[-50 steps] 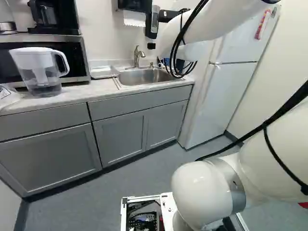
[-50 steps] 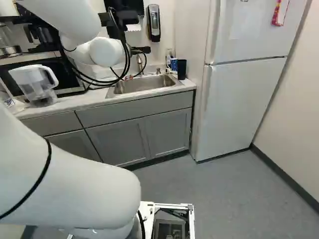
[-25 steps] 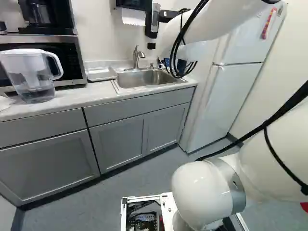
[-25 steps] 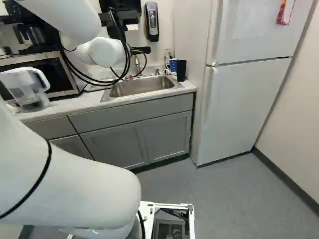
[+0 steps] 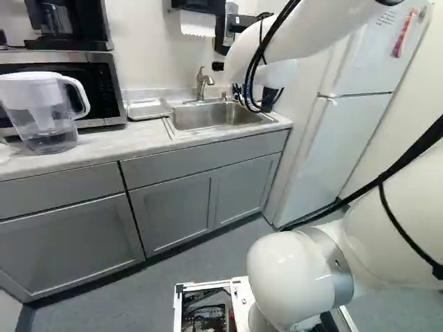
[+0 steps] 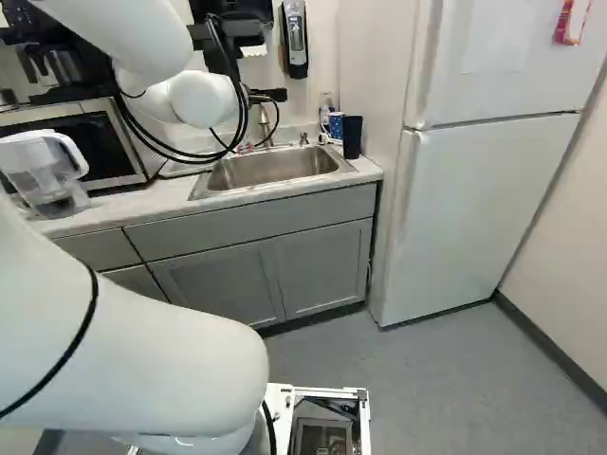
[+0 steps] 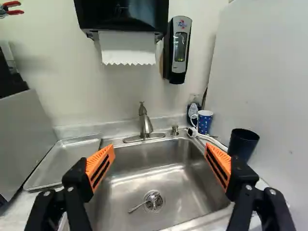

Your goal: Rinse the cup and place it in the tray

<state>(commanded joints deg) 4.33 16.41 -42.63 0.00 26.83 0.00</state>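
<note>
My gripper (image 6: 268, 96) shows only as a dark part beyond the wrist in the right base view. In the wrist view the gripper (image 7: 160, 166) stands wide open, with nothing between its orange pads, facing the steel sink (image 7: 192, 185). A blue cup with white spots (image 7: 204, 122) stands behind the sink's corner, beside the faucet (image 7: 145, 121). Nearer the gripper's right finger is a dark cup (image 7: 243, 144), partly hidden by that finger. The metal tray (image 7: 67, 161) lies on the counter on the sink's other side, also seen as a tray (image 5: 149, 108) in the left base view.
A water pitcher (image 5: 43, 114) and microwave (image 5: 104, 86) stand left of the sink on the counter (image 5: 97, 149). The fridge (image 6: 484, 209) rises at its right. A soap dispenser (image 7: 178, 50) and towel holder (image 7: 122, 17) hang above. A spoon-like utensil (image 7: 139, 206) lies at the drain.
The base has moved: the counter looks nearer, and the fridge has shifted rightward in both base views. The arm holds its pose against its lowest joint.
</note>
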